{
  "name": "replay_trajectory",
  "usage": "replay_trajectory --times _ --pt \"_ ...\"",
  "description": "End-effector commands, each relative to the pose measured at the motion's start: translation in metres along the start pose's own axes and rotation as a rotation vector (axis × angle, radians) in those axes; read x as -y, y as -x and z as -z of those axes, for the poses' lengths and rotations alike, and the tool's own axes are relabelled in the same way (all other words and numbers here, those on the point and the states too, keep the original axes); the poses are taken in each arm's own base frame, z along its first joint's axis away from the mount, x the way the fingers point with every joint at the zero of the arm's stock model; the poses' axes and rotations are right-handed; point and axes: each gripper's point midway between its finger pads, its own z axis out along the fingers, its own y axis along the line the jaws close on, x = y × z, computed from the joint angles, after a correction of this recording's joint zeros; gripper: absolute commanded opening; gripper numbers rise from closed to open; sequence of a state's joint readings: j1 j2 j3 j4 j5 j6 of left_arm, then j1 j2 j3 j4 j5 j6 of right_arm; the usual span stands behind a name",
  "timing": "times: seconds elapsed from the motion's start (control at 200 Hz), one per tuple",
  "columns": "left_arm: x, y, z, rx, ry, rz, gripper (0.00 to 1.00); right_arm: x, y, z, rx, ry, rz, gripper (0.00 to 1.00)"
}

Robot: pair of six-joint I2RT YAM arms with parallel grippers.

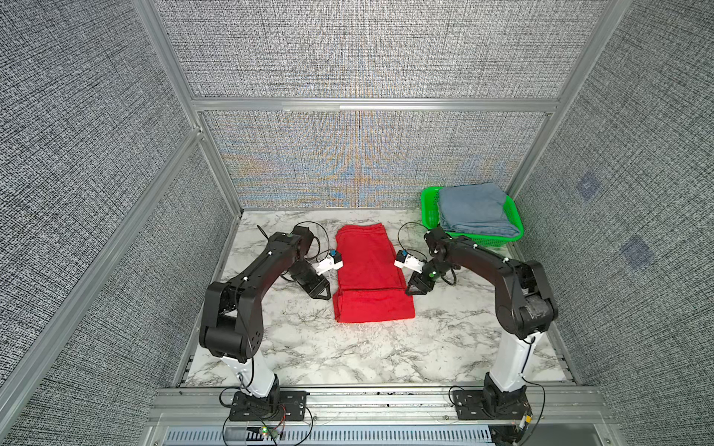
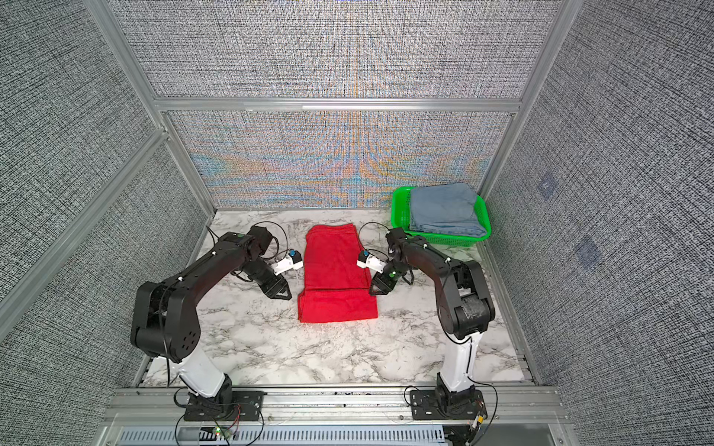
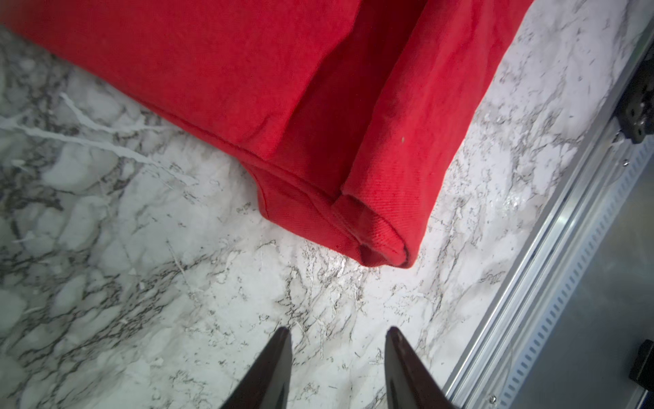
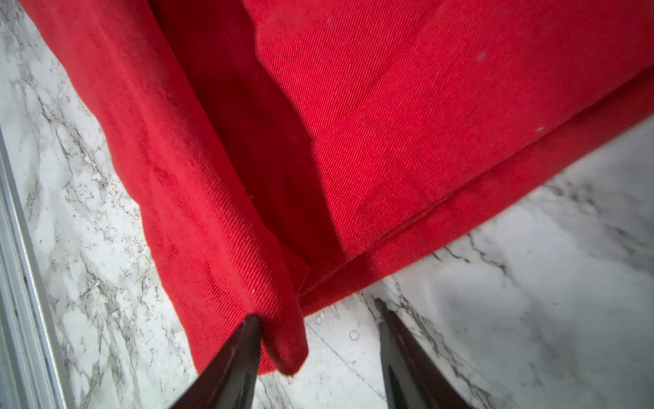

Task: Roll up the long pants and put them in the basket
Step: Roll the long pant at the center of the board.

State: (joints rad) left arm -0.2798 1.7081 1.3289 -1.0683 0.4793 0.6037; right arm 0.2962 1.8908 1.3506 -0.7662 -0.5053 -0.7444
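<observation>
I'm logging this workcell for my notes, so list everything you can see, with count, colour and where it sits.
long pants: one, bright red, flat mid-table, near end folded over
basket: one, green, far right corner of the table
denim garment: one, blue-grey, folded in the basket
table: one, white marble pattern, grey veins
walls: three, grey weave, aluminium-framed, around the table
left arm, right arm: two, black and white, flanking the pants
left end effector: black, open, beside the pants
right end effector: black, open, at the pants' edge
</observation>
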Motion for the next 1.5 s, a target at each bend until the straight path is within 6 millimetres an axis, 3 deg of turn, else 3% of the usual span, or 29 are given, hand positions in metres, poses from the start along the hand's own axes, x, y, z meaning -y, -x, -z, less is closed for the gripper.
replay_trajectory --times 0.0,0.15,0.255,0.36,0.485,0.59,0.741,0.996,1.256,1.491 --pt "0.005 0.01 0.008 0.047 -0.005 -0.022 0.47 0.001 0.012 0.011 0.043 -0.033 0.019 0.58" --pt "0.003 0.016 0.017 0.071 0.055 -0.086 0.47 -0.009 0.019 0.025 0.07 -0.034 0.056 0.57" --pt "0.015 0.032 0.021 0.098 0.05 -0.147 0.47 -0.029 0.022 0.029 0.091 0.047 0.082 0.57" --pt "0.035 0.042 0.012 0.065 0.016 -0.215 0.43 -0.044 0.024 0.031 0.098 0.112 0.086 0.55" --pt "0.053 0.026 -0.016 -0.078 0.011 -0.3 0.38 -0.057 0.012 0.03 0.053 0.134 0.091 0.55" --pt "0.05 0.004 -0.038 -0.179 0.092 -0.368 0.36 -0.065 -0.004 0.026 0.007 0.122 0.096 0.55" --pt "0.046 -0.008 -0.036 -0.177 0.185 -0.403 0.34 -0.072 -0.02 0.018 -0.038 0.086 0.116 0.55" --pt "0.041 0.019 -0.013 -0.015 0.323 -0.441 0.32 -0.072 -0.019 0.002 -0.042 0.077 0.137 0.56" --pt "0.04 0.018 -0.035 -0.095 0.333 -0.486 0.32 -0.071 -0.026 -0.022 -0.103 0.033 0.167 0.58" --pt "0.043 0.025 -0.03 -0.059 0.374 -0.508 0.32 -0.06 -0.029 -0.039 -0.127 -0.019 0.172 0.6"
